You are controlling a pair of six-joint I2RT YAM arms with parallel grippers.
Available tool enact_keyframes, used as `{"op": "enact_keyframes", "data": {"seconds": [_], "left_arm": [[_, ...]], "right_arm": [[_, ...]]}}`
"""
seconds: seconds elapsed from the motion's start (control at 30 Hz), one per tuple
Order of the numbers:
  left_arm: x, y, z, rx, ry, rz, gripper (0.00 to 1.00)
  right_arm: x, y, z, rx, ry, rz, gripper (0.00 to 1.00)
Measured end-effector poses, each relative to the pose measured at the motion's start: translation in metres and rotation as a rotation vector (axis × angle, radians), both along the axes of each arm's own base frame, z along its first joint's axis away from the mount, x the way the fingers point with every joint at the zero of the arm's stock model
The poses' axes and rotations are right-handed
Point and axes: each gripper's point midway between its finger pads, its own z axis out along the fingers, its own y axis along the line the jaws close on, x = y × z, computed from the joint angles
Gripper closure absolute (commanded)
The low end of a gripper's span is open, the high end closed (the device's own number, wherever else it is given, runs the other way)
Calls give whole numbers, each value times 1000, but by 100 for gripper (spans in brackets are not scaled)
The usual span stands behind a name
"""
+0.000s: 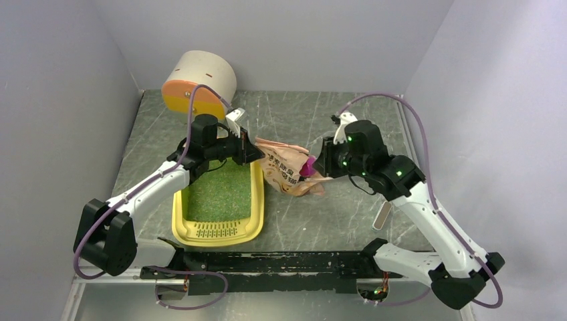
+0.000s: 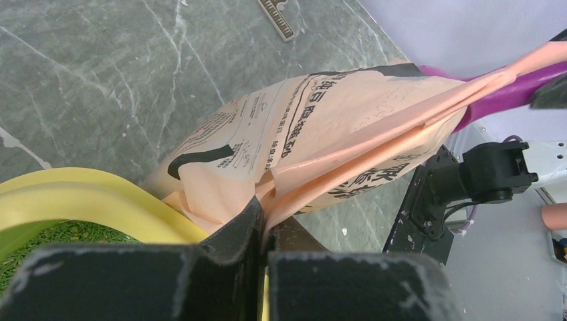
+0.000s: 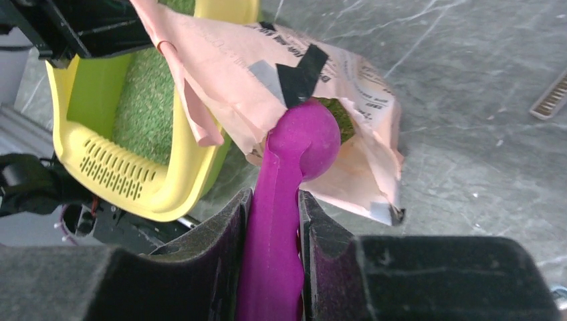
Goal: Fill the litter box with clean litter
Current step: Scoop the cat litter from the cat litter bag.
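Observation:
The yellow litter box [image 1: 251, 226] lies left of centre, its grille toward me, with green litter [image 1: 220, 194] over its floor. It also shows in the right wrist view [image 3: 100, 160] and the left wrist view [image 2: 87, 200]. My left gripper [image 1: 249, 148] is shut on the edge of the pink-beige bag [image 1: 287, 172], holding it up beside the box's far right corner; the left wrist view shows the pinched bag [image 2: 321, 134]. My right gripper [image 1: 319, 164] is shut on the handle of the magenta scoop [image 3: 277, 200], whose bowl is in the bag's mouth [image 3: 334, 114], where green litter shows.
A white cylinder with an orange end [image 1: 197, 83] stands at the back left. A small grey slotted strip [image 1: 382, 215] lies on the table by my right arm. Grey walls close in the table on three sides.

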Motion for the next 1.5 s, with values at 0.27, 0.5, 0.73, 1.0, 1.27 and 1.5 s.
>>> {"op": "enact_keyframes", "data": {"seconds": [0.27, 0.5, 0.73, 1.0, 1.27, 1.5], "left_arm": [[-2, 1, 0, 5, 7, 0, 95], [-2, 2, -1, 7, 8, 3, 95], [-3, 2, 6, -3, -9, 3, 67], [3, -3, 45, -53, -108, -11, 43], [10, -6, 77, -71, -202, -23, 35], [7, -15, 69, -74, -186, -109, 34]], "right_arm": [[6, 25, -41, 1, 97, 80, 100], [21, 27, -70, -53, 139, 43, 100], [28, 20, -85, -100, 141, -7, 100], [20, 24, -99, -45, 147, 8, 100], [21, 26, -103, -18, 148, 5, 100], [21, 27, -103, -11, 145, 8, 100]]}}
